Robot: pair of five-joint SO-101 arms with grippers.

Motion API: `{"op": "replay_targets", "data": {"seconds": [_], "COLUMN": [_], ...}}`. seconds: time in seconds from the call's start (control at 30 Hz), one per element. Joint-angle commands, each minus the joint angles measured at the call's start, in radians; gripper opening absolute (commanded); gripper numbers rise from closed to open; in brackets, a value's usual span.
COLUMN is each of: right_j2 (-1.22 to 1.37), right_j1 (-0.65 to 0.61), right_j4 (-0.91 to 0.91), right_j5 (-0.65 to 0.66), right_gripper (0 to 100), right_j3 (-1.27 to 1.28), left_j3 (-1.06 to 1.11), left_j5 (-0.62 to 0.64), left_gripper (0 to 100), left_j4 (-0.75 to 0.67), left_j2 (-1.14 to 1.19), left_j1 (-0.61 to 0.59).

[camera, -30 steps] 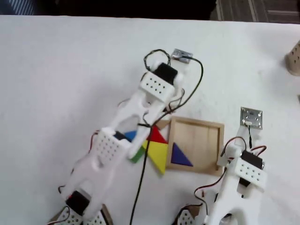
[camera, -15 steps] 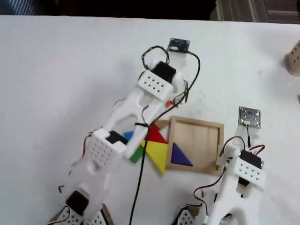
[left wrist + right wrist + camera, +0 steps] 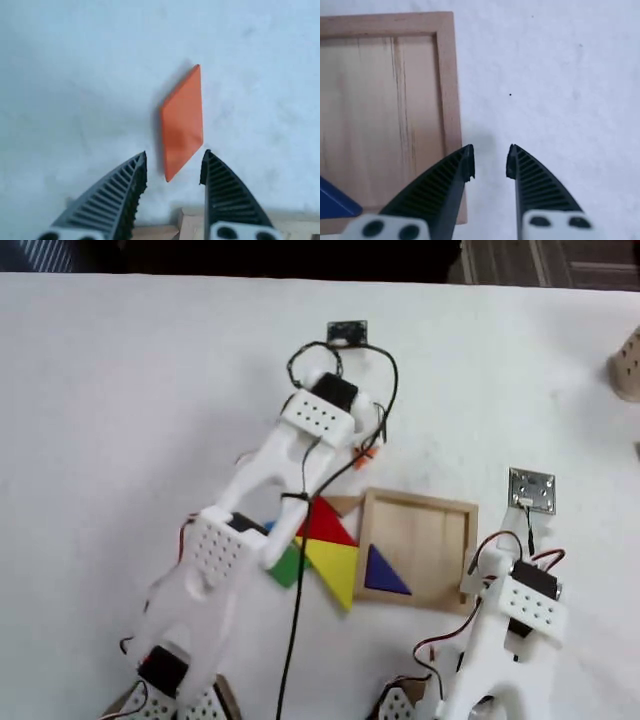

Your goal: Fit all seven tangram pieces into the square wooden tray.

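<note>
Pick step: my left pincer (image 3: 174, 154) hangs w/ jaws apart over the orange piece (image 3: 182, 122), which lies flat on the table (image 3: 75, 75) near the tray (image 3: 420, 502); next move, I judge: lower, clamp, carry into tray.

Bright, even overhead light; faint soft shadows

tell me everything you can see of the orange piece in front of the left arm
The orange parallelogram piece is a thin, flat, plain orange slab with a smooth surface and four sides, two long and two short and slanted. It lies flat on the white table, outside the wooden tray and just beyond its rim. The open left end effector frames its near tip; contact cannot be told.
</note>
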Motion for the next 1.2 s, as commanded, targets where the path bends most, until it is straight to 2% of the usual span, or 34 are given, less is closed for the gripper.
{"op": "replay_targets", "data": {"seconds": [0.0, 0.4, 0.47, 0.57, 0.77, 0.93, 1.17], "right_j2": [-0.025, -0.027, -0.027, -0.027, -0.027, -0.027, -0.027], "right_j1": [-0.008, -0.010, -0.010, -0.010, -0.010, -0.010, -0.012], "right_j4": [-0.018, -0.018, -0.018, -0.018, -0.016, -0.016, -0.016], "right_j5": [0.012, 0.043, 0.054, 0.060, 0.061, 0.063, 0.063], "right_gripper": [10.9, 10.9, 10.9, 10.9, 10.9, 10.8, 10.8], "right_j3": [-0.005, 0.005, 0.005, 0.005, 0.005, 0.005, 0.006], "left_j3": [-0.040, -0.061, -0.097, -0.140, -0.229, -0.313, -0.463], "left_j5": [0.021, -0.032, 0.012, 0.149, 0.175, 0.212, 0.216], "left_gripper": [19, 19, 19, 19, 19, 19, 19], "left_j4": [-0.002, -0.106, -0.104, -0.109, -0.106, -0.055, 0.127], "left_j2": [0.002, 0.045, 0.048, 0.064, 0.154, 0.211, 0.225], "left_j1": [-0.008, 0.025, 0.041, 0.042, 0.036, 0.019, 0.015]}}
